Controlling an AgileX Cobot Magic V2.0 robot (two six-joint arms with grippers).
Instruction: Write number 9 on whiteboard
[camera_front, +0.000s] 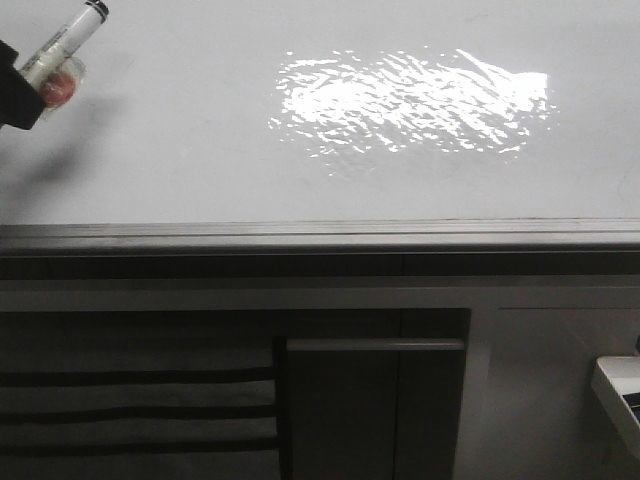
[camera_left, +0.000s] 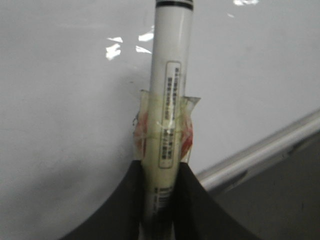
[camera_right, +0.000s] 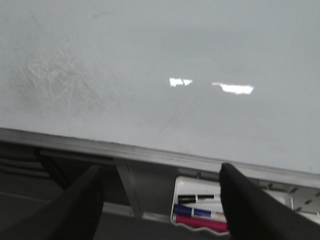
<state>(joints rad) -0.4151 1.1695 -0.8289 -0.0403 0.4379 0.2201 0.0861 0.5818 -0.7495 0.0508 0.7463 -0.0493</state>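
Note:
The whiteboard (camera_front: 200, 140) fills the upper front view, glossy white with a bright rippled glare patch and a grey edge strip (camera_front: 320, 234) along its near side. No number 9 shows on it. My left gripper (camera_front: 30, 85) sits at the far left, shut on a white marker (camera_front: 68, 38) with tape wrapped round its barrel. In the left wrist view the marker (camera_left: 171, 90) stands between the black fingers (camera_left: 127, 200) of the gripper (camera_left: 161, 172) over the whiteboard (camera_left: 65, 100). My right gripper (camera_right: 162, 172) is open over the board's edge; the front view does not show it.
Dark grey cabinet panels (camera_front: 380, 400) lie below the board's edge. A white tray (camera_right: 200, 200) holding black, blue and red markers sits under the right gripper; its corner (camera_front: 618, 395) shows at the front view's lower right.

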